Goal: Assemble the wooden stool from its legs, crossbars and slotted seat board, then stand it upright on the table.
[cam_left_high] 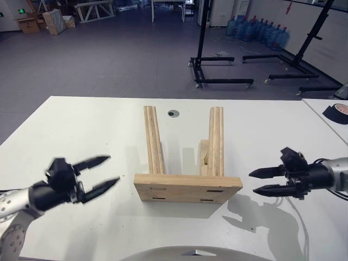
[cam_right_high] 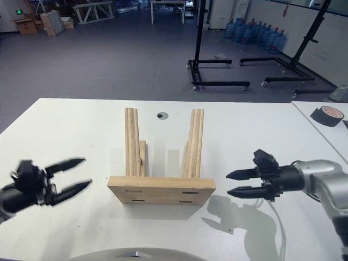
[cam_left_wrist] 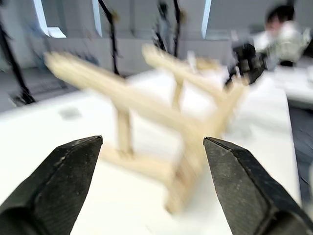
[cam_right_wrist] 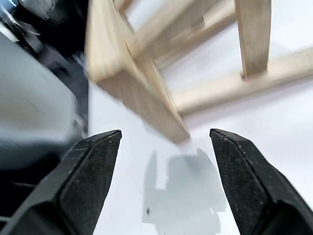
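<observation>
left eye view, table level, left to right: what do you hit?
left end effector → stool, lying on its side with legs pointing away → right end effector → tape roll at the far right edge.

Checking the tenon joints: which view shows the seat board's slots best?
Left eye view: the seat board faces the camera, slots plain. The right eye view shows much the same. In both wrist views the board is side-on, slots not discernible.
</observation>
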